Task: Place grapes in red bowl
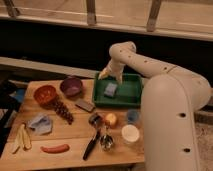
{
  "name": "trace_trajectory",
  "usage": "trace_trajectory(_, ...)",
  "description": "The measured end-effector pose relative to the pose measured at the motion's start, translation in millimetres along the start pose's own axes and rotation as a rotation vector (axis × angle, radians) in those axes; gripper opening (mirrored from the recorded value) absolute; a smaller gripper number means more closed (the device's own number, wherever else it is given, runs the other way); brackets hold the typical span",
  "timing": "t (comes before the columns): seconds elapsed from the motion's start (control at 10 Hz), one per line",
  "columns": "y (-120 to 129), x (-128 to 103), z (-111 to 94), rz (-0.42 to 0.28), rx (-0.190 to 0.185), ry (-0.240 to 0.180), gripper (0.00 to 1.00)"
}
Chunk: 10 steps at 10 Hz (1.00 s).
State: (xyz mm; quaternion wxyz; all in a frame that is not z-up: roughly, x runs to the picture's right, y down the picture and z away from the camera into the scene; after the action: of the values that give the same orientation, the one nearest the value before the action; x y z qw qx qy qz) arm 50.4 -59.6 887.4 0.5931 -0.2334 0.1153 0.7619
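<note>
The grapes (63, 110), a dark reddish-purple bunch, lie on the wooden table (75, 135) just in front of and to the right of the red bowl (45, 93). The red bowl sits at the table's back left and looks empty. My gripper (110, 74) hangs over the back left part of the green tray (119, 91), well to the right of the grapes and bowl. It holds nothing that I can see.
A purple bowl (72, 86) stands right of the red bowl. A grey sponge (110, 89) lies in the green tray. On the table are a dark block (84, 105), a blue cloth (40, 123), a banana (22, 137), a red sausage (55, 148), utensils (97, 137), an apple (110, 119) and cups (131, 134).
</note>
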Motion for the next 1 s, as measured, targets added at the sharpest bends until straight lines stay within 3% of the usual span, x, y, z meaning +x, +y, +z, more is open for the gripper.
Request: trace_trajectory(1.0,0.0,0.0,0.0,0.0,0.0,0.0,0.8)
